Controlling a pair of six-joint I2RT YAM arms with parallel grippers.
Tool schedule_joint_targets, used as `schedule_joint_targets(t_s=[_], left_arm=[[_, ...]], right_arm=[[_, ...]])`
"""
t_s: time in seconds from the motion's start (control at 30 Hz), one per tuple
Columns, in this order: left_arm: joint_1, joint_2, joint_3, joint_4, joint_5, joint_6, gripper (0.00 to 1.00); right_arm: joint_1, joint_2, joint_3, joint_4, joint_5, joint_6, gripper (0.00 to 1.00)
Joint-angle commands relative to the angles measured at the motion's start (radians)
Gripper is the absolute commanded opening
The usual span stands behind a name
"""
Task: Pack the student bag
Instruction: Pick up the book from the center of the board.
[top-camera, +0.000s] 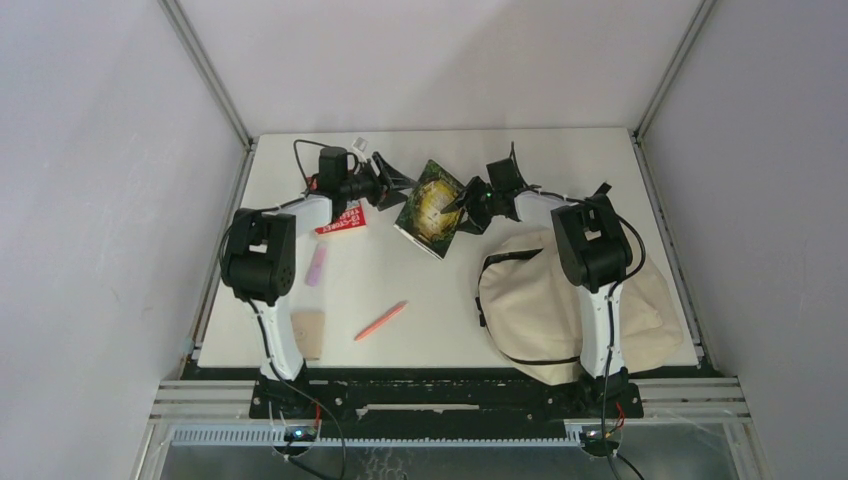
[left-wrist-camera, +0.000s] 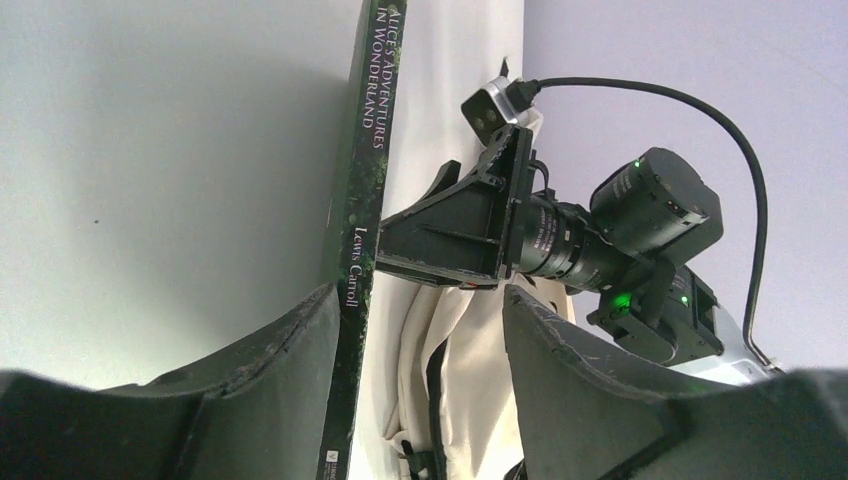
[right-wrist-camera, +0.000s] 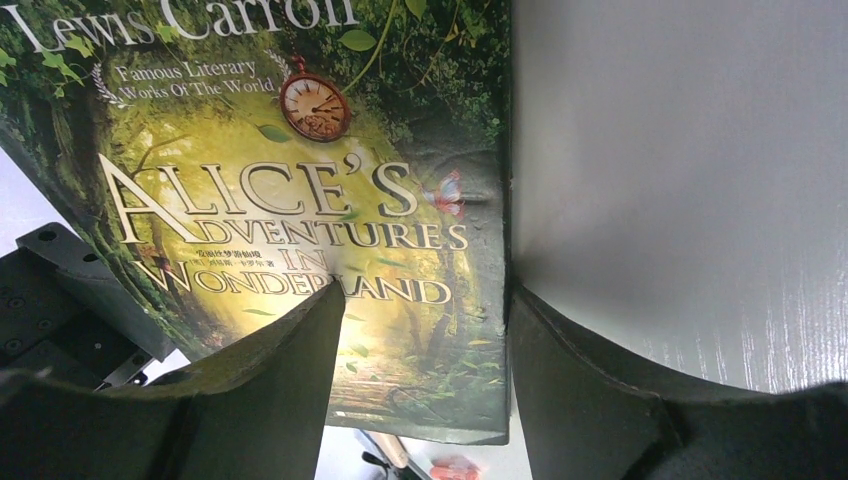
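The green book "Alice's Adventures in Wonderland" (top-camera: 432, 205) stands tilted at the back middle of the table, between my two grippers. My left gripper (top-camera: 400, 185) is open. In the left wrist view the book's spine (left-wrist-camera: 362, 200) lies against the inner side of its left finger, and the other finger is well apart (left-wrist-camera: 422, 300). My right gripper (top-camera: 462, 208) is open at the book's right side. In the right wrist view the front cover (right-wrist-camera: 300, 180) fills the gap (right-wrist-camera: 427, 290), with its edge along the right finger. The cream student bag (top-camera: 545, 300) lies front right and also shows in the left wrist view (left-wrist-camera: 450, 340).
A red book (top-camera: 341, 220) lies under the left arm. A pink marker (top-camera: 316, 265) and an orange pen (top-camera: 380, 320) lie on the white table (top-camera: 430, 300). A tan object (top-camera: 308, 335) sits by the left arm's base. The small white item (top-camera: 360, 145) near the back edge is my left wrist camera.
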Motion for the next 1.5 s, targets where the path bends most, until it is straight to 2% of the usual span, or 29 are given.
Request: schedule_joint_targets(t_s=[0.0,0.33,0.57,0.9,1.27,1.47], left_arm=[[-0.129,-0.003,-0.018,0.05,0.241,-0.077,0.63],[-0.185,0.036,-0.022,0.039,0.234,-0.066,0.58],[-0.203,0.038,-0.006,-0.019,0.229,-0.023,0.48],[-0.223,0.051,0.006,0.003,0.265,-0.055,0.34],[-0.261,0.067,0.031,0.01,0.288,-0.07,0.37],[-0.277,0.082,0.039,-0.012,0.269,-0.057,0.38]], right_arm=[[0.058,0.07,-0.027,0.048,-0.026,0.01,0.68],[0.049,0.065,-0.028,0.054,-0.043,0.004,0.69],[0.045,0.065,-0.032,0.066,-0.05,0.005,0.69],[0.045,0.066,-0.033,0.108,-0.092,0.0,0.7],[0.049,0.085,-0.032,0.265,-0.241,-0.013,0.69],[0.047,0.073,-0.032,0.252,-0.245,-0.029,0.69]])
